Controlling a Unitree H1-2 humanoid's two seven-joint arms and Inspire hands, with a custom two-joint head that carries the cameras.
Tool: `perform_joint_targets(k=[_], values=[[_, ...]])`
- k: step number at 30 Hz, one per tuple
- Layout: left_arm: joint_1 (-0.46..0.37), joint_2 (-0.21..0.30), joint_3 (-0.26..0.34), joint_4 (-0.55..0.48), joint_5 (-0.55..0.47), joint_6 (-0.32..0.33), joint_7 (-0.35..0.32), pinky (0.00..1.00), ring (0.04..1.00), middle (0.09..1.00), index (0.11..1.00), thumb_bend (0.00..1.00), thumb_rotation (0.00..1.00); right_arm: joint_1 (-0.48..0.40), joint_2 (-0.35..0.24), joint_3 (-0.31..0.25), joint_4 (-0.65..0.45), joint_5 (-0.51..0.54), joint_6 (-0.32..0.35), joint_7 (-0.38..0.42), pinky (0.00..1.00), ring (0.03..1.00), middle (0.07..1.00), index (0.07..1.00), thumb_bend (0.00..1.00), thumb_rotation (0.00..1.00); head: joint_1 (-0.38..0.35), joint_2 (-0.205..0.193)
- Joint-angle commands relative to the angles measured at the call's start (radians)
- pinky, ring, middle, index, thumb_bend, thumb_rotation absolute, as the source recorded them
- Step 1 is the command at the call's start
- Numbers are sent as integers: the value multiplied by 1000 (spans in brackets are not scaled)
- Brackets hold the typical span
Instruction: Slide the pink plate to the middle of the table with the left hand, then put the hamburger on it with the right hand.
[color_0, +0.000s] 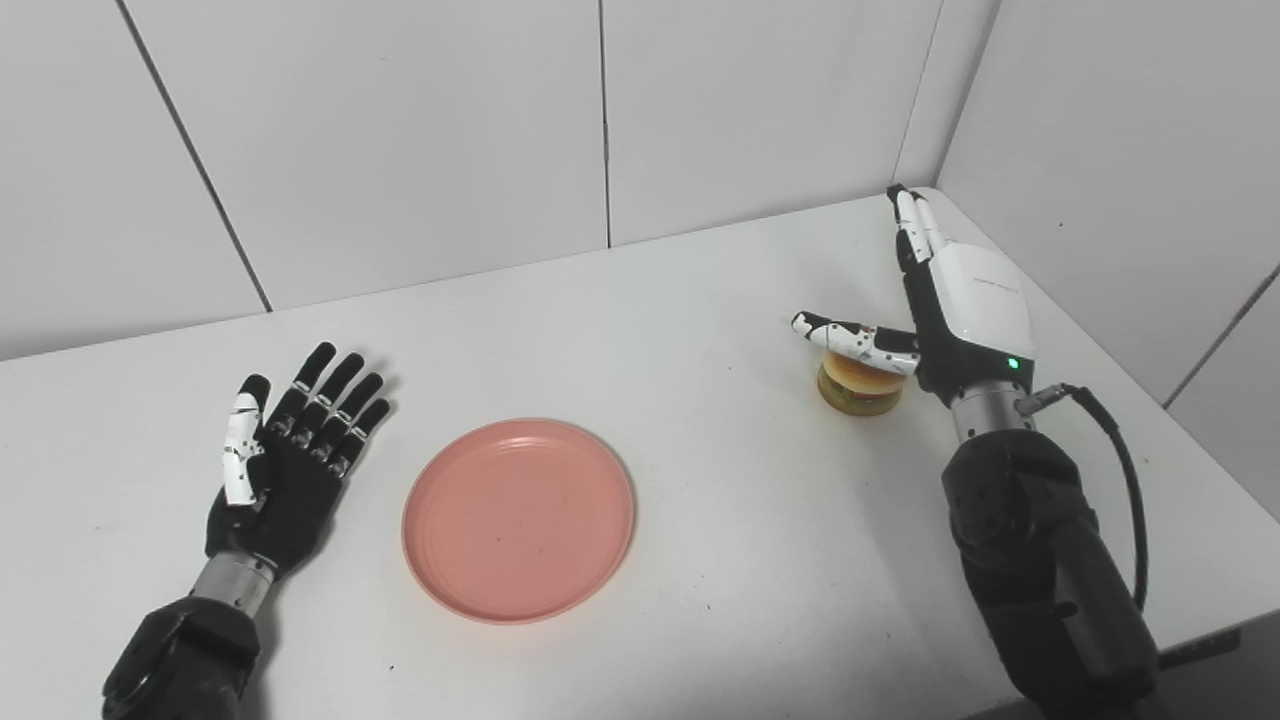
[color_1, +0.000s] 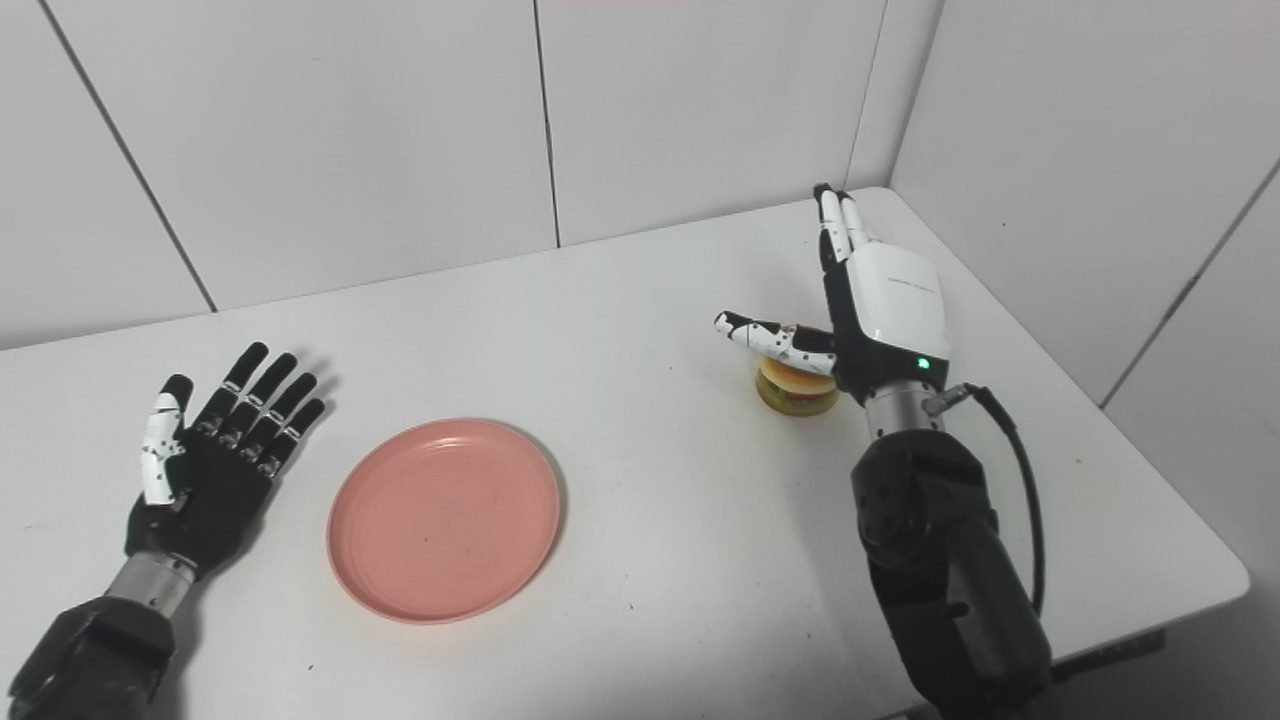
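A round pink plate (color_0: 518, 520) lies flat on the white table (color_0: 700, 300), left of the middle. My left hand (color_0: 290, 455) rests palm up just left of the plate, fingers spread, open and apart from it. On the right, a small hamburger (color_0: 858, 388) stands on the table. My right hand (color_0: 950, 300) is beside it, fingers straight and pointing away, its thumb stretched over the bun's top. That hand is open and holds nothing. The same layout appears in the right eye view, with the hamburger (color_1: 797, 390) below the thumb.
White panel walls (color_0: 400, 150) close off the back and right side of the table. The table's right edge (color_1: 1180, 500) runs close to my right arm. A black cable (color_0: 1125, 470) loops from the right wrist.
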Motion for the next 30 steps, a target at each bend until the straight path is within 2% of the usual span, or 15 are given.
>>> perform_joint_targets(k=[1, 7, 12, 15, 19, 24, 30], values=[[86, 23, -4, 62, 40, 113, 74, 956, 919, 933, 934, 375, 1000, -17, -24, -11, -1, 5, 11, -12, 739, 900, 1000, 1000, 1000, 789, -4, 4], [85, 26, -3, 62, 32, 119, 70, 954, 918, 932, 933, 375, 1000, -12, -31, -8, 52, 21, 7, -24, 751, 914, 1000, 1000, 1000, 806, -6, 11], [85, 30, -6, 59, 26, 120, 69, 957, 924, 938, 939, 378, 1000, -14, -29, -1, 85, 39, 9, -28, 841, 948, 996, 1000, 1000, 794, -9, 17], [84, 31, -4, 65, 24, 119, 67, 960, 925, 940, 941, 378, 1000, -16, -31, 6, 106, 43, 9, -31, 854, 953, 998, 1000, 1000, 798, -9, 19], [84, 31, -3, 58, 24, 126, 72, 949, 919, 935, 934, 380, 1000, -18, -31, 9, 130, 52, 2, -43, 855, 954, 996, 1000, 1000, 806, -10, 20], [86, 31, -1, 48, 22, 135, 76, 952, 923, 939, 938, 379, 1000, -26, -26, 14, 149, 63, 22, -34, 803, 933, 993, 1000, 1000, 777, -11, 27], [86, 31, 1, 47, 22, 139, 76, 953, 923, 938, 936, 379, 1000, -31, -32, 28, 176, 57, 25, -43, 794, 920, 982, 999, 1000, 752, -10, 29]])
